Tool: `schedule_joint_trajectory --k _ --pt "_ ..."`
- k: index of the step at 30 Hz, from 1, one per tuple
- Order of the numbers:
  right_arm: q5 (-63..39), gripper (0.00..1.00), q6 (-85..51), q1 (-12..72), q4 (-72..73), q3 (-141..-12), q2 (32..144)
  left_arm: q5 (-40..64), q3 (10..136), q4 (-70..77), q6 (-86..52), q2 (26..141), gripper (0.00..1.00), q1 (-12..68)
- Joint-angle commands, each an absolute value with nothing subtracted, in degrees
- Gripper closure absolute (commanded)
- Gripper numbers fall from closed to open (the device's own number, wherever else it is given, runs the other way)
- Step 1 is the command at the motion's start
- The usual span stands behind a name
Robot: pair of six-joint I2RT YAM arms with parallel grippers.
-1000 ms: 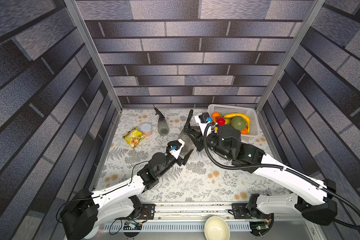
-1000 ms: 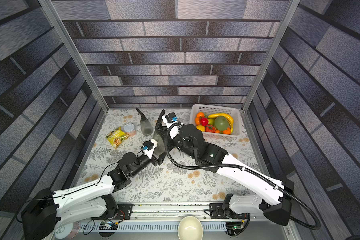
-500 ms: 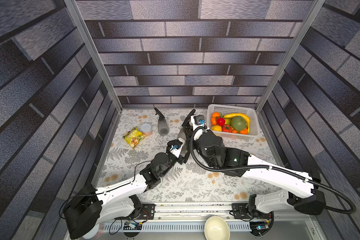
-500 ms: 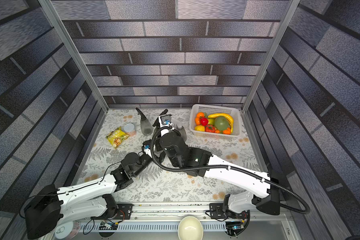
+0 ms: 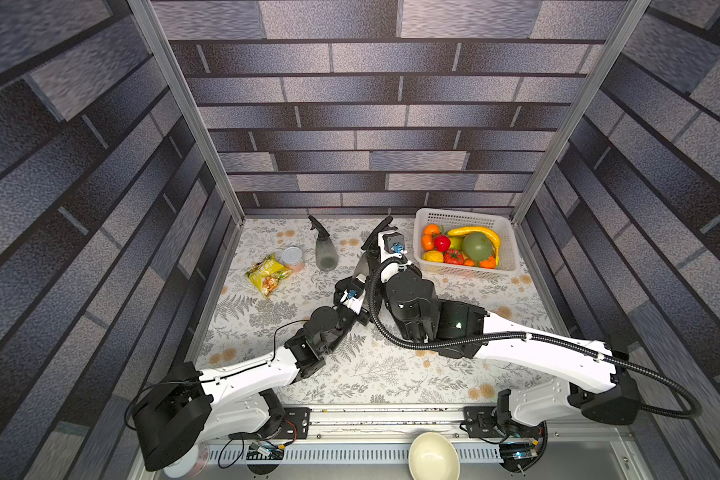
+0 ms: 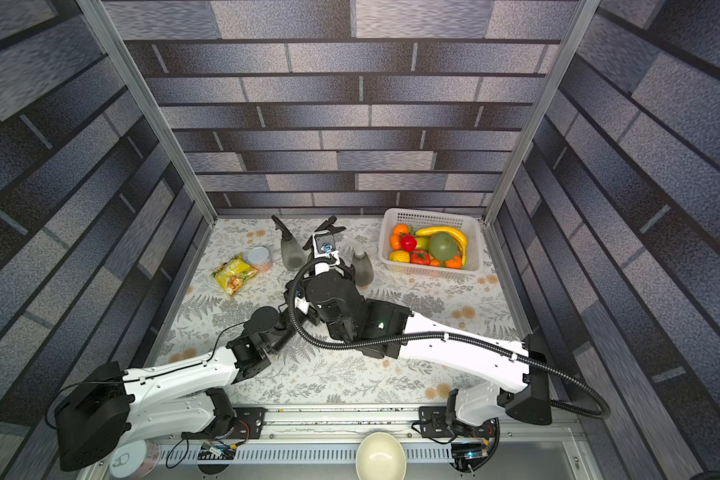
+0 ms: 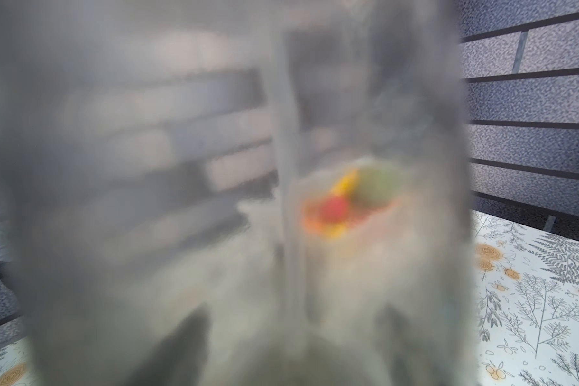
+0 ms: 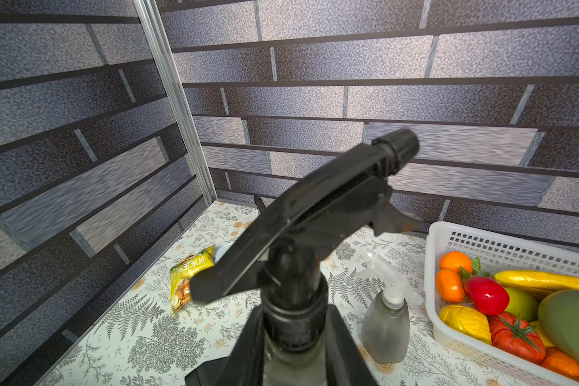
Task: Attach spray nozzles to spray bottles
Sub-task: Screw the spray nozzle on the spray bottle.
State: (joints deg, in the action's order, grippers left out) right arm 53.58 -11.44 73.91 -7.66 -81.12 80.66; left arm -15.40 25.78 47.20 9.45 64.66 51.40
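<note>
Mid-table, the left gripper clasped a grey spray bottle while the right gripper pinched the black nozzle on its neck; beyond, a white-nozzled bottle stood beside the fruit basket, a black-nozzled bottle farther back.

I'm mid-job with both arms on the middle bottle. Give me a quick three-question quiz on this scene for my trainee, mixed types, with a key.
1. True or false: the white nozzle is on no bottle.
2. The right gripper is shut on: A) the can, B) the black nozzle's collar, C) the banana.
3. How many bottles stand free of both grippers?

Key
1. False: it sits on a bottle.
2. B.
3. Two: that one and the back bottle.
</note>
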Motion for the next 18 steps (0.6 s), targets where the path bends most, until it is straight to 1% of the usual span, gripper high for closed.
schedule_joint_trajectory --k 1,4,9,12,16,18 --pt "53.8 0.75 -8.2 74.4 -8.6 -81.9 81.3 -12.5 26.4 52.9 14.8 62.4 0.21 53.0" --pt "53.9 0.72 -7.2 74.7 -7.6 -82.2 81.3 -12.7 26.4 52.8 15.3 62.1 0.21 52.9" --pt "54.6 0.7 -5.4 75.7 -6.4 -82.4 81.1 -12.5 27.2 52.0 16.1 61.1 0.21 52.3" --pt "54.2 0.72 -5.1 76.0 -6.1 -82.1 80.4 -12.3 27.3 51.2 16.7 60.4 0.21 52.0" --pt "52.7 0.68 -4.9 76.3 -5.9 -81.7 79.5 -12.1 27.2 50.5 17.2 59.9 0.21 51.6" --pt "52.1 0.68 -4.9 76.5 -6.1 -81.6 79.1 -12.0 27.1 50.6 17.2 59.7 0.21 51.4"
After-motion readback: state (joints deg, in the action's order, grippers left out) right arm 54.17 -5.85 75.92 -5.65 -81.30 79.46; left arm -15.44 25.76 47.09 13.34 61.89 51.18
